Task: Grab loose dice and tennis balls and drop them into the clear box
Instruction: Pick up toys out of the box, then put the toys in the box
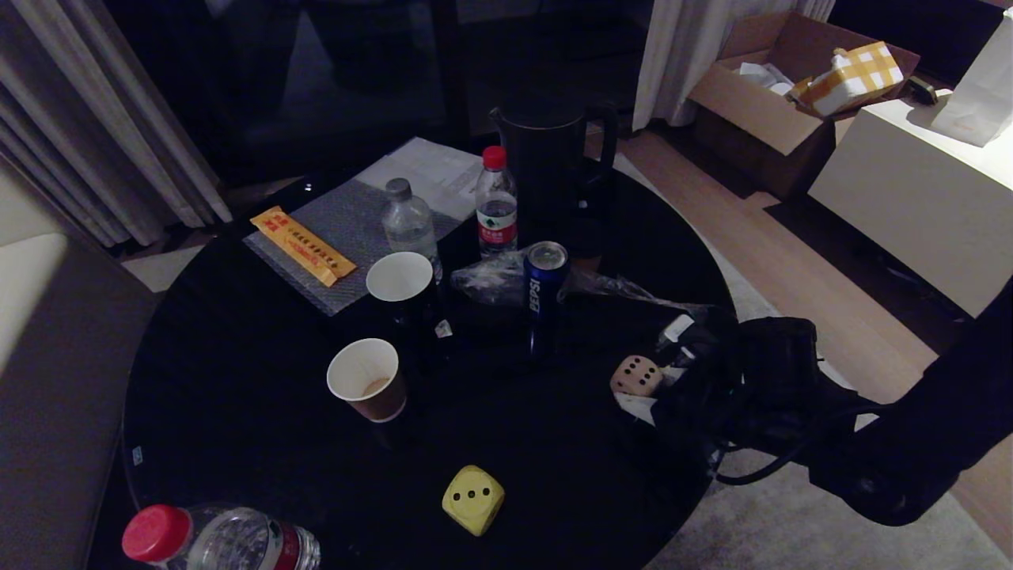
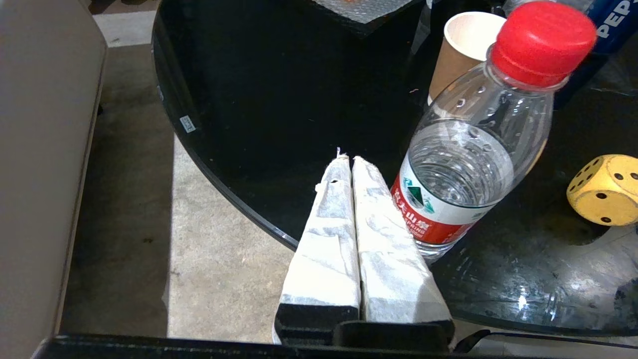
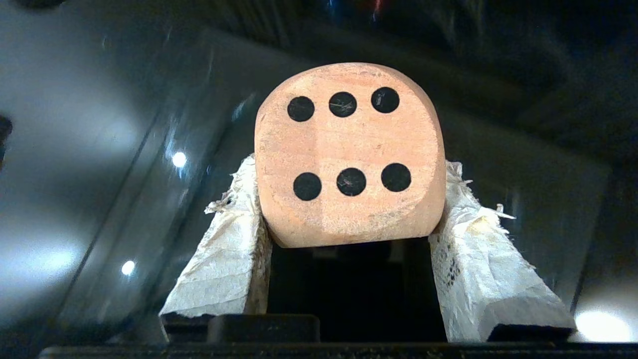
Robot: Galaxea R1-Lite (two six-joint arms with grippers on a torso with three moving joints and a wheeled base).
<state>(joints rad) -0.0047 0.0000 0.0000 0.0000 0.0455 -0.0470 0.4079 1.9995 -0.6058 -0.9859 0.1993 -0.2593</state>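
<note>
A beige die (image 1: 637, 375) with black pips sits at the right side of the round black table (image 1: 237, 380). My right gripper (image 1: 650, 370) comes in from the right, its white-wrapped fingers pressed against the die's two sides. In the right wrist view the six-pip face of the beige die (image 3: 349, 154) fills the space between the fingers of that gripper (image 3: 349, 184). A yellow die (image 1: 473, 499) lies alone near the table's front edge and shows again as the yellow die (image 2: 605, 189). My left gripper (image 2: 347, 158) hangs shut and empty by the table's rim. Tennis balls and the clear box are out of view.
A red-capped water bottle (image 1: 221, 538) stands at the front left, close to my left gripper. Two paper cups (image 1: 368, 380), a Pepsi can (image 1: 544, 285), two more bottles (image 1: 496, 202) and a black kettle (image 1: 554, 158) crowd the middle and back. A cardboard box (image 1: 779, 87) stands on the floor beyond.
</note>
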